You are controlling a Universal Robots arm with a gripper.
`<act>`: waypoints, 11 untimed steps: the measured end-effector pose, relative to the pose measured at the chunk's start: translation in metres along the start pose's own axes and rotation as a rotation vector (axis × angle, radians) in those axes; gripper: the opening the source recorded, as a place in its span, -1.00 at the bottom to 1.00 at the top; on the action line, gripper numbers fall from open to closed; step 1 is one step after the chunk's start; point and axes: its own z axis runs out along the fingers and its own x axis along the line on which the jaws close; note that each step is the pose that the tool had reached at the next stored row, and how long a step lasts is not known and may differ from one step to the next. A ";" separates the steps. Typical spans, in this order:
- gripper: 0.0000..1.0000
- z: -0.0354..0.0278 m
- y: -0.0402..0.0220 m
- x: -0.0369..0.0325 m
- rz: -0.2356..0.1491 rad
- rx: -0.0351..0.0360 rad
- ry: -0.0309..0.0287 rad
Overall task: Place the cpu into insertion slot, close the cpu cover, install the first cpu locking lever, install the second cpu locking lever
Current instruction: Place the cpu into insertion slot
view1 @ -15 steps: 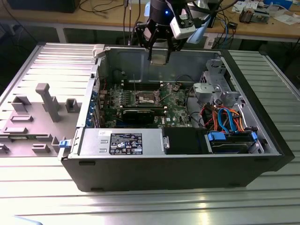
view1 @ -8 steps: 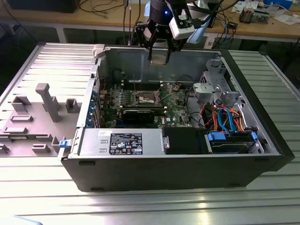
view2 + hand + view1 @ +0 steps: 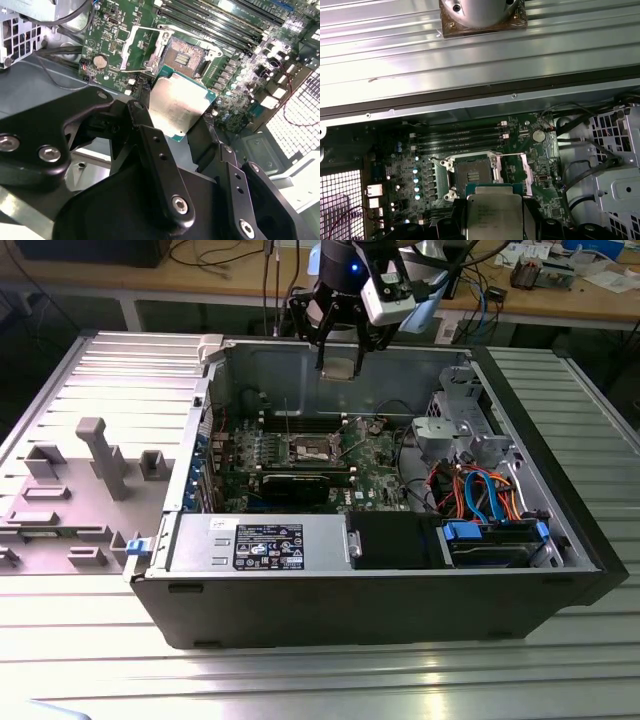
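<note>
Hand (image 3: 340, 360) poised over the open computer case (image 3: 330, 605), which lies on the ribbed metal bench (image 3: 300, 685): that is how the exterior view shows me. My fingers are clamped on the cpu (image 3: 340, 368), which hangs in the air, well apart from the green circuit board (image 3: 375, 455) inside the case. The insertion slot (image 3: 313, 448) sits on that board with its dark centre bare. The grey power box (image 3: 260, 543) lies along the near wall of the case, clear of my hand.

In the second wrist view, two black fingers (image 3: 155, 150) pinch the cpu (image 3: 177, 107) by opposite edges, its silver-grey top facing the camera. Beyond it the insertion slot (image 3: 186, 57) lies uncovered. The cpu cover (image 3: 140, 47) is swung open, lying just beside the slot. The long memory slots (image 3: 220, 25) run along the slot's far side.

In the first wrist view, the cpu (image 3: 494, 212) is again held in my grip, near the insertion slot (image 3: 474, 172) but not in it. The cpu cover (image 3: 514, 172) rests open beside the slot, and the memory slots (image 3: 460, 136) lie just past it.
</note>
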 end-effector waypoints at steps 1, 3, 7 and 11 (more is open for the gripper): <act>0.08 -0.0001 -0.0001 0.0000 0.000 0.0008 -0.0001; 0.08 -0.0001 -0.0002 -0.0001 0.002 0.0019 -0.0004; 0.08 0.0001 -0.0001 0.0000 0.031 0.0026 -0.0029; 0.08 0.0006 -0.0002 -0.0001 0.072 0.0018 -0.0064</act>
